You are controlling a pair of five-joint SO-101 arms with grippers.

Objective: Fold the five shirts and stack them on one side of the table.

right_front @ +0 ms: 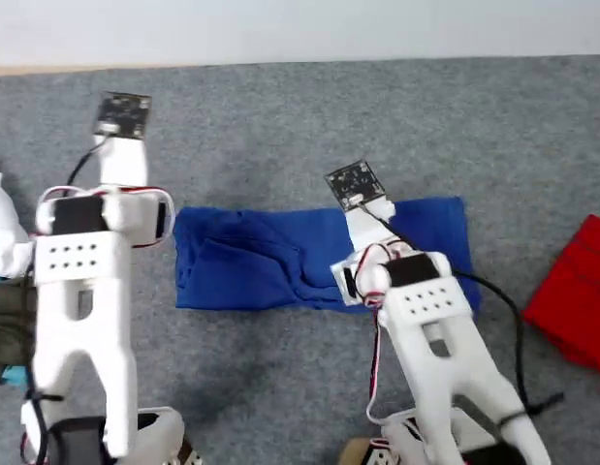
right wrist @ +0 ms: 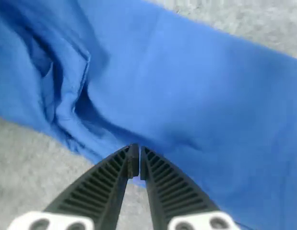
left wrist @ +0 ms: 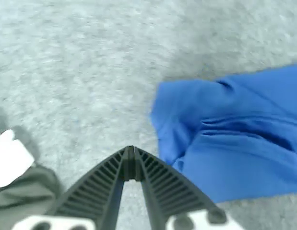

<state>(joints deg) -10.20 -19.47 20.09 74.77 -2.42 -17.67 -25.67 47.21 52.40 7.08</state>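
Black ribbed plastic nearest of all: left gripper point(left wrist: 130, 152) clenched on nothing, hanging over the bare grey carpet-like table cover point(left wrist: 81, 72), just beside the short end of the rumpled blue cloth shirt point(left wrist: 234, 139). Right gripper point(right wrist: 135, 151) likewise pinched shut, tips poised at the near long hem of that shirt, no cloth seen between them. Farther out, in the high view, blue shirt point(right_front: 319, 257) lying mid-table as a long band, folded lengthwise by the look of it, bunched and creased toward the left half, smoother at the right end. Likely left to do: the crosswise fold, then a move to a pile. To do it well: release both claws first; come down on the two corners of one short end, not on the middle of the hem; pinch through every layer to keep the under-ply from slipping; lift low, carry straight across, lay edge on edge before letting go. Worth smoothing the bunched ridge beforehand, or else a lumpy packet and a leaning stack. Beyond, at the table's right edge, a folded red fabric shirt point(right_front: 576, 291); at the left edge, well apart, a white cloth point(right_front: 4, 237) beside a dark olive garment point(right_front: 4, 334), perhaps shirts as well, too cropped to tell.
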